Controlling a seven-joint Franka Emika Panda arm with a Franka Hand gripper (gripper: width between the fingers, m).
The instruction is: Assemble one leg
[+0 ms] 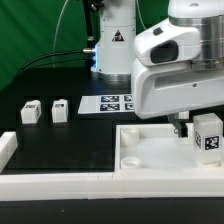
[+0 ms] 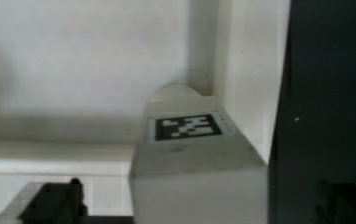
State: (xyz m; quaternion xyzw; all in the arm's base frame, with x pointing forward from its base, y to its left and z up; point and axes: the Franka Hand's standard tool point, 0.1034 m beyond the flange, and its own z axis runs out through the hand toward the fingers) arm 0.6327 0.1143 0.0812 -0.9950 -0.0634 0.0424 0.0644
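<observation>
One leg (image 1: pixel 207 135), a small white block with a black-and-white tag, stands on the big white panel (image 1: pixel 150 150) near its corner at the exterior view's right. My gripper (image 1: pixel 192 128) hangs over it under the bulky white hand, with one dark finger (image 1: pixel 181 126) showing beside the block. In the wrist view the leg (image 2: pixel 189 130) runs between my fingertips (image 2: pixel 54 200), with a gap on each side. The gripper (image 2: pixel 201 205) is open and holds nothing. Two more legs (image 1: pixel 31 111) (image 1: pixel 60 110) lie on the black table at the exterior view's left.
The marker board (image 1: pixel 112 102) lies flat behind the panel. A low white rail (image 1: pixel 60 185) runs along the front edge. The robot's base (image 1: pixel 112 45) stands at the back. In the wrist view, black table (image 2: pixel 335 80) lies just past the panel's (image 2: pixel 68 60) edge.
</observation>
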